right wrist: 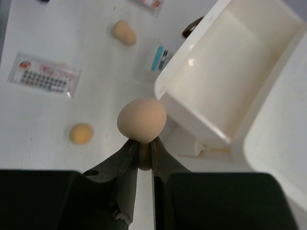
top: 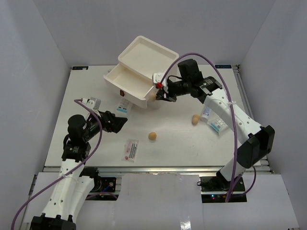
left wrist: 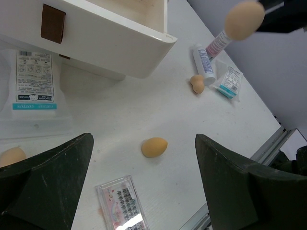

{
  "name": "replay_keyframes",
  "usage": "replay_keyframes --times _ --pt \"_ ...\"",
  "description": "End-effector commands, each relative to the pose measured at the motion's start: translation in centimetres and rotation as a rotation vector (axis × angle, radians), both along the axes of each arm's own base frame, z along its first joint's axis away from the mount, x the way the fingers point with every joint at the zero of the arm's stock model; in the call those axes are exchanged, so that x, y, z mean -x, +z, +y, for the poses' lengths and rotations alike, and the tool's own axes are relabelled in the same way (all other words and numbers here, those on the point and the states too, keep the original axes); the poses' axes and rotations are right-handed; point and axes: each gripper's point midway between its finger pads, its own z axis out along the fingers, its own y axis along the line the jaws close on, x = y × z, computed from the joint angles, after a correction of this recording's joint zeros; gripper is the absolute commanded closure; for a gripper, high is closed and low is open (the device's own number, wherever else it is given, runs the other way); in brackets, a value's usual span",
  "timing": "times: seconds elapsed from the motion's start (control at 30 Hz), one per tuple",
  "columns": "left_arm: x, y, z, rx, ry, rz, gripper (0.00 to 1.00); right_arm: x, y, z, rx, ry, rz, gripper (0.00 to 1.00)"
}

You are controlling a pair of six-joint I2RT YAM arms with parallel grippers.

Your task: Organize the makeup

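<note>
- Drawer box (top: pixel 146 52) stands at the far edge of the table (top: pixel 182 143), turned off square. One drawer (top: pixel 125 85) is pulled out, open-topped and bare inside.
- Open room: bare tabletop runs from the box front down to the near edge. Only a loose sponge (top: pixel 152 136) and a pink-print sachet (top: pixel 130 150) lie in it, both well apart from the drawer.
- Right gripper (top: pixel 159 94) hangs just beside the drawer's front corner, clear of its rim. Its fingers are drawn almost together, pinching a held sponge (right wrist: pixel 142 119) by its narrow end. This one is tan, lifted off the table and outside the drawer.
- Left gripper (top: pixel 121 122) is front-left of the box, its fingers (left wrist: pixel 53 177) spread wide with nothing between them, touching nothing.
- Blue-print sachet (left wrist: pixel 33 81) lies flat just in front of the drawer face.
- Third sponge (left wrist: pixel 12 155) lies near that sachet, half hidden by the left finger.
- Right-front of the box: a fourth sponge (top: pixel 195 119) just beside a white-blue tube (top: pixel 206 113); contact cannot be told. A further sachet (top: pixel 217 125) lies next to the tube, toward the table's right edge.
</note>
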Motion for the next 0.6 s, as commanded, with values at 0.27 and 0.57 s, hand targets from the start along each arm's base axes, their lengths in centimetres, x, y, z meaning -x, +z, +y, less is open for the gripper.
replay_keyframes --times 0.27,0.57 --pt "0.1 -0.1 -0.8 -0.003 -0.054 0.008 0.02 -6.6 5.6 7.7 -0.206 -0.275 0.123 0.85" --pt "0.2 -0.2 -1.3 0.009 -0.090 0.026 0.02 -9.8 3.8 8.6 -0.211 -0.424 0.106 0.43"
